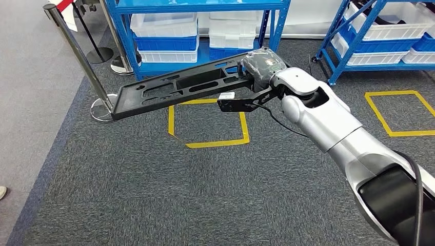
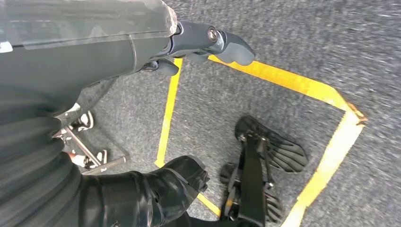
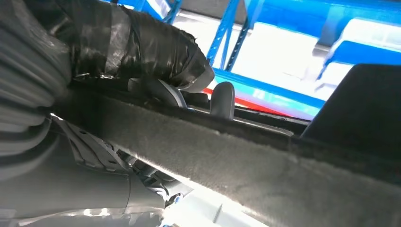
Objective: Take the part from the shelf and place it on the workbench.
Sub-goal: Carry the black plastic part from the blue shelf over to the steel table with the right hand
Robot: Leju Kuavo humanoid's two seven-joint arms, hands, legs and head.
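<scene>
Left hand (image 2: 142, 52): we see it hanging over the grey carpet (image 1: 154, 195), its fingers open with nothing in them.
Right arm (image 1: 338, 133): we see it reach in from the right, silver, over the carpet.
Right hand (image 1: 262, 65): we find it clamped on one end of the part, fingers wrapped over its edge.
Part (image 1: 174, 89): a long black flat plastic piece with cut-out slots; we see it held in the air, sticking out leftward above the floor.
Floor marks (image 1: 208, 125): a yellow taped square lies beneath the part.
Post (image 1: 77, 56): a metal barrier post stands left of the part's far end.
Shelf (image 1: 200, 31): blue racking beyond; its white and blue bins (image 1: 164, 32) are stacked, and we cannot tell their contents.
</scene>
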